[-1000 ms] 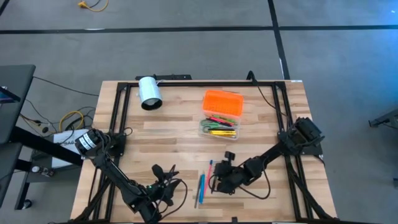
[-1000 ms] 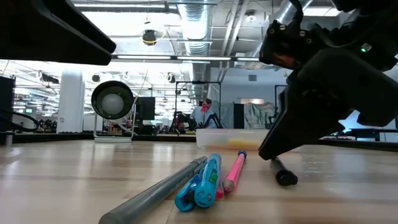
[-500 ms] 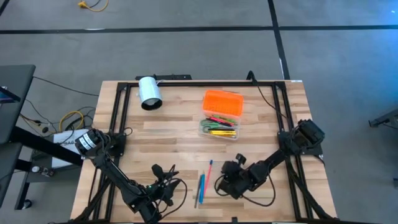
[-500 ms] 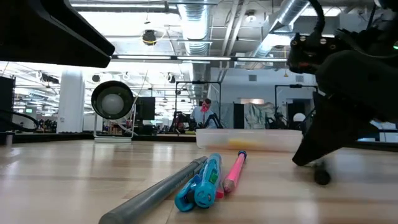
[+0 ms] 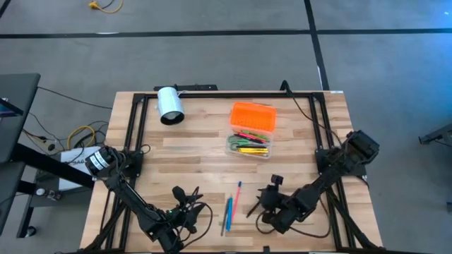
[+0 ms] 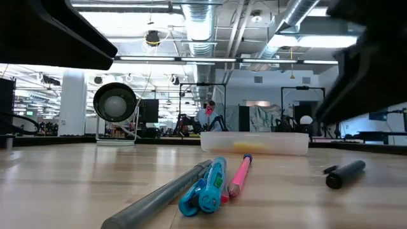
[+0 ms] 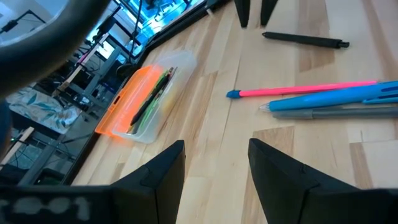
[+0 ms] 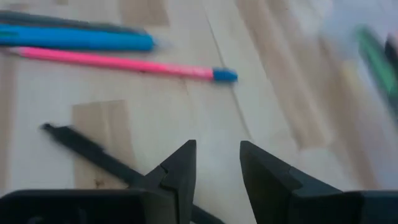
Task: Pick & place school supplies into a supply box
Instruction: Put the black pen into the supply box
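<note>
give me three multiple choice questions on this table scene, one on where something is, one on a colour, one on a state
1. Where does the black pen lie?
A. inside the box
B. on the table near the right gripper
C. on the white cylinder

2. What colour is the box lid?
A. orange
B. blue
C. white

3. What is the right gripper holding?
A. the pink pencil
B. the black pen
C. nothing

Answers:
1 B: the black pen lies on the bare table by the right gripper, apart from the pink pencil.
2 A: the box has a bright orange lid in the high view.
3 C: the right wrist view shows the right gripper's fingers apart with only wood between them.
</note>
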